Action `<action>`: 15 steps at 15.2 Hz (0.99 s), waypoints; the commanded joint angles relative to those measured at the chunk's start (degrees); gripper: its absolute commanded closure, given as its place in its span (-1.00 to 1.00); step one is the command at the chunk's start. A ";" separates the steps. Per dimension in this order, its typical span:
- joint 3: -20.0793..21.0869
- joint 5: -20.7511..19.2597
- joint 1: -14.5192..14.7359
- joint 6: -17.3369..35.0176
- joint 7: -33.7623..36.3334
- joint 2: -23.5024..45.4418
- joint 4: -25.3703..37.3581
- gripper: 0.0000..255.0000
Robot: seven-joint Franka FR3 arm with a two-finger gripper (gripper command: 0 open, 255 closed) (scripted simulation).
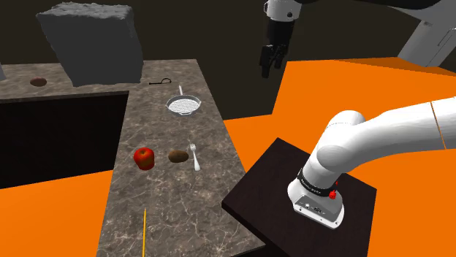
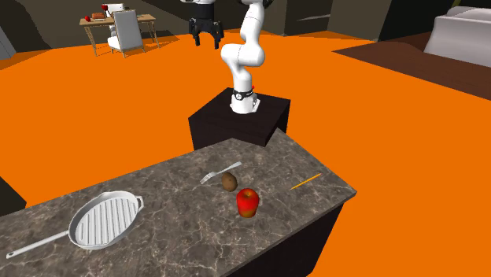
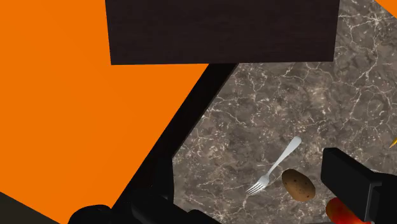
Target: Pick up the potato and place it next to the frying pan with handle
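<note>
**Shoulder view:** The white arm (image 1: 380, 139) is rising from its dark stand (image 1: 278, 191) and bending toward the top of the view. There the black gripper (image 1: 271, 64) is hanging high above the orange floor (image 1: 321, 87), fingers pointing down. The two fingers are standing a little apart with nothing between them. A marbled counter (image 1: 168, 204) is running along the view's left. The brown potato (image 1: 177, 155) is lying on it, between a red apple (image 1: 144, 157) near its left and a silver fork (image 1: 194, 155) just beside its right. The frying pan (image 1: 183, 106) is sitting farther along the counter, well apart from the potato.

**Second exterior view:** This view is looking across the counter (image 2: 181, 236) toward the stand (image 2: 240, 122). The gripper (image 2: 204, 33) is hovering far up beyond it, parted and empty. The potato (image 2: 229, 182) is resting near the counter's middle, with the apple (image 2: 248, 201) just beside it and the fork (image 2: 219, 172) just behind it. The frying pan (image 2: 105, 220) is lying toward the view's left, well apart. A thin yellow stick (image 2: 305, 181) is lying toward the right.

**Wrist view:** The gripper (image 3: 251, 198) is looking down from high up, its fingers (image 3: 353, 184) spread wide and clasping nothing. Far below, the potato (image 3: 298, 184) is lying on the counter (image 3: 305, 95) beside the tines of the fork (image 3: 275, 167). A sliver of the apple (image 3: 340, 213) is peeking out next to one finger.
</note>
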 commanded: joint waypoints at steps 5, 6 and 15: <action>1.88 0.63 1.33 6.36 1.14 5.67 -1.70 -1.00; 2.36 0.75 1.64 7.92 1.42 7.24 -1.95 -1.00; 6.57 0.75 4.02 20.96 4.18 23.55 -1.05 -1.00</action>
